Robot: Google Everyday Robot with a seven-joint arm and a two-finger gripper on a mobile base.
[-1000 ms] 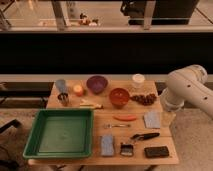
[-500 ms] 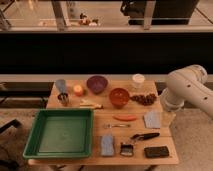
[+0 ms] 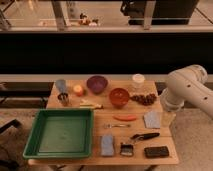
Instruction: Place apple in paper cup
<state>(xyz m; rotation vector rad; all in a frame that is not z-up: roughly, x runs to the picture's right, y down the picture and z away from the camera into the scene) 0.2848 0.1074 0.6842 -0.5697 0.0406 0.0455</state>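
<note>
The apple [image 3: 78,89], small and orange-yellow, sits on the wooden table [image 3: 100,117] at the back left, between a blue-grey cup [image 3: 61,85] and a purple bowl [image 3: 97,84]. The paper cup [image 3: 138,80], short and white, stands upright at the back right of the table. My white arm [image 3: 187,90] hangs at the table's right side. My gripper [image 3: 168,118] points down at the arm's lower end beside the table's right edge, far from the apple and to the front right of the cup.
A green tray [image 3: 35,145] fills the front left. A small metal cup [image 3: 64,99], a red-orange bowl [image 3: 119,97], a dark cluster [image 3: 145,99], a carrot [image 3: 125,118], a blue cloth [image 3: 152,119], a sponge [image 3: 107,145], a brush [image 3: 126,149] and a black block [image 3: 156,151] lie around.
</note>
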